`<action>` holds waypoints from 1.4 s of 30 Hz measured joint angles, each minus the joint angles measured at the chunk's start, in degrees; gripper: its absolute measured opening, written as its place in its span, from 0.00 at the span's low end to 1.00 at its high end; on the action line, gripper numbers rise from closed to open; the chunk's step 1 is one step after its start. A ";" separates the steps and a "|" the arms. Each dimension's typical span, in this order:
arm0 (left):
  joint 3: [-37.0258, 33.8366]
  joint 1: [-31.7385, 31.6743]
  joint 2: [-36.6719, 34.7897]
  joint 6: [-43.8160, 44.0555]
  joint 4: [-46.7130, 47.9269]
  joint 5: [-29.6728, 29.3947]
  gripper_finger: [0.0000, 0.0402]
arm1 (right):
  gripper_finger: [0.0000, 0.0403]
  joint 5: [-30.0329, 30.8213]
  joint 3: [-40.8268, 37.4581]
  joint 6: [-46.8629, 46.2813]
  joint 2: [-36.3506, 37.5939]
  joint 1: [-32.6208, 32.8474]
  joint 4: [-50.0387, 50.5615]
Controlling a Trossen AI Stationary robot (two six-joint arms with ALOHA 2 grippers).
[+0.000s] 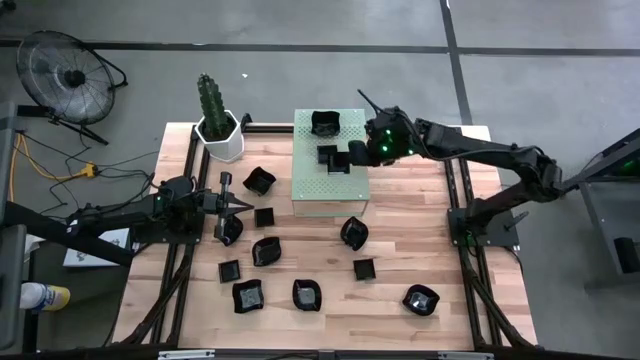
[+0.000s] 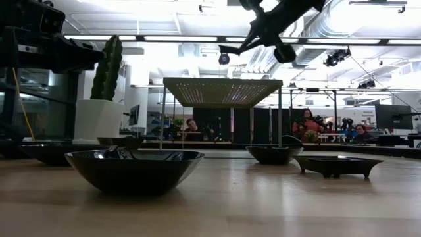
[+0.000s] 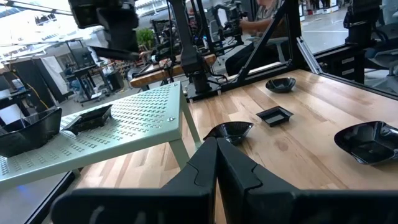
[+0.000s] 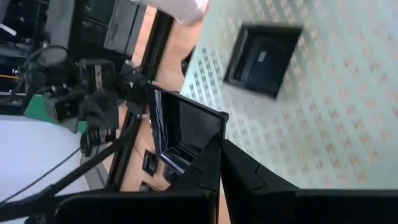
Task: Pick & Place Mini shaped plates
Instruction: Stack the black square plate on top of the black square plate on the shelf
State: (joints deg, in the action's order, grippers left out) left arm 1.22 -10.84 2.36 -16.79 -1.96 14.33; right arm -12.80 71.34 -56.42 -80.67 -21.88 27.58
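Holding a small square plate (image 4: 186, 134) pinched by its rim above the pale green perforated block (image 1: 331, 180), the right gripper (image 1: 352, 157) hovered at the table's twelve o'clock, where two plates (image 1: 325, 123) already sat, so the job looked barely begun. Roughly eleven black dishes (image 1: 265, 250) lay scattered from the centre toward six o'clock. At nine o'clock the left gripper (image 1: 238, 207) waited pressed together and empty, with the cactus pot (image 1: 220, 134) at eleven o'clock well clear.
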 joint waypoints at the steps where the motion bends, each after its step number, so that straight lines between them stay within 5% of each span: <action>1: -0.01 0.01 0.01 0.01 0.00 0.00 0.01 | 0.00 0.00 1.20 0.56 -0.68 -0.48 0.56; 16: 0.00 0.00 0.01 0.00 0.00 0.00 0.01 | 0.00 -4.32 14.98 7.29 -13.89 -5.91 6.54; 42: 0.00 0.01 0.01 0.01 -0.01 0.00 0.01 | 0.00 -0.42 15.05 6.86 -17.48 -6.66 10.05</action>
State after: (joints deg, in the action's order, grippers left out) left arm 1.22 -10.83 2.37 -16.78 -1.96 14.33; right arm -13.21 86.39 -49.56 -98.15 -28.53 37.63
